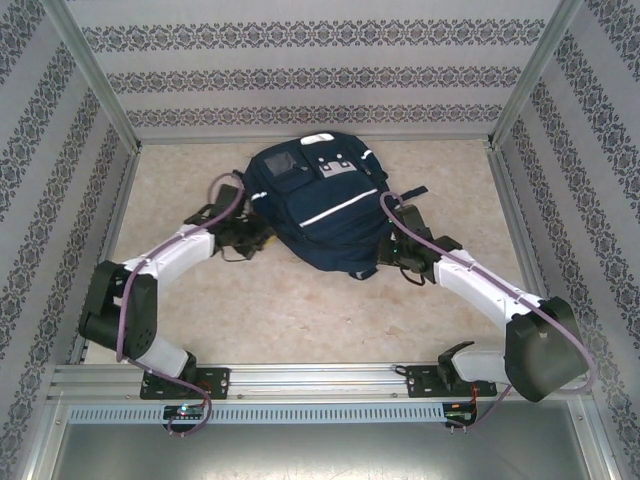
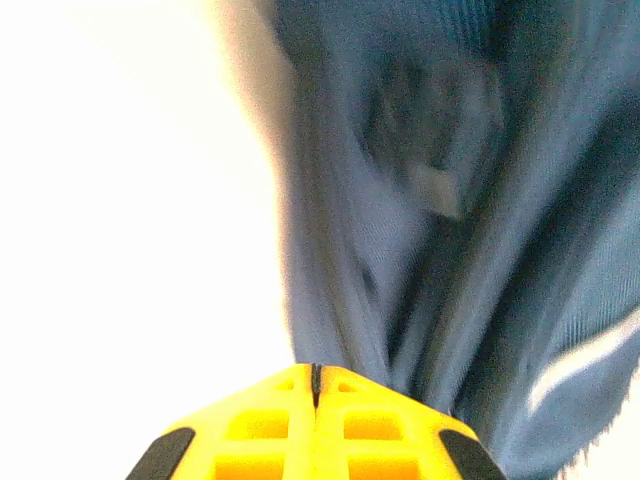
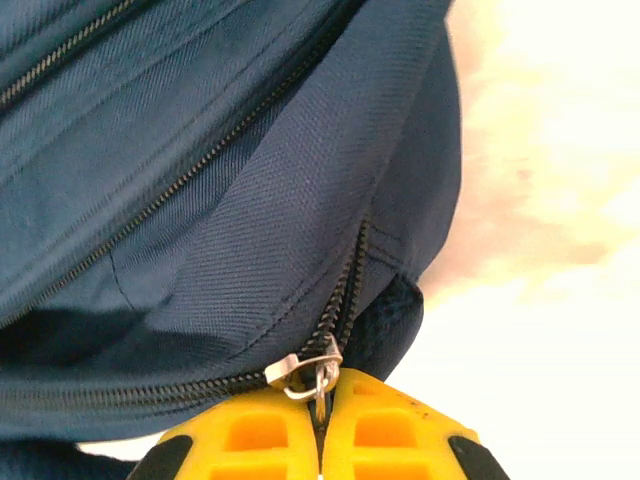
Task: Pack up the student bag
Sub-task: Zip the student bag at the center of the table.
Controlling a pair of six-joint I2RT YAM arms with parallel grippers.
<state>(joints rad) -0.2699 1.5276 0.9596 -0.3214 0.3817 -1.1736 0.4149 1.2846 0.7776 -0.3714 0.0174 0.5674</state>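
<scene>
Claws flank the student bag (image 1: 320, 205): left claw (image 2: 315, 375) is shut and empty, right claw (image 3: 321, 400) clamps zipper pull (image 3: 300, 372).

The beige, mottled table (image 1: 300, 310) carries the navy student bag (image 1: 320, 210), lying flat. A dark strap (image 1: 410, 192) rests on the table just right of the bag.

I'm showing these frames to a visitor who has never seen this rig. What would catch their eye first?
The big navy backpack lying in the middle of the beige table stands out first. Next come the bright yellow fingers. In the right wrist view, the right tool is shut on the metal zipper pull at the bag's lower edge. In the left wrist view, the left tool is shut and empty, with gathered blue fabric beyond it.
</scene>
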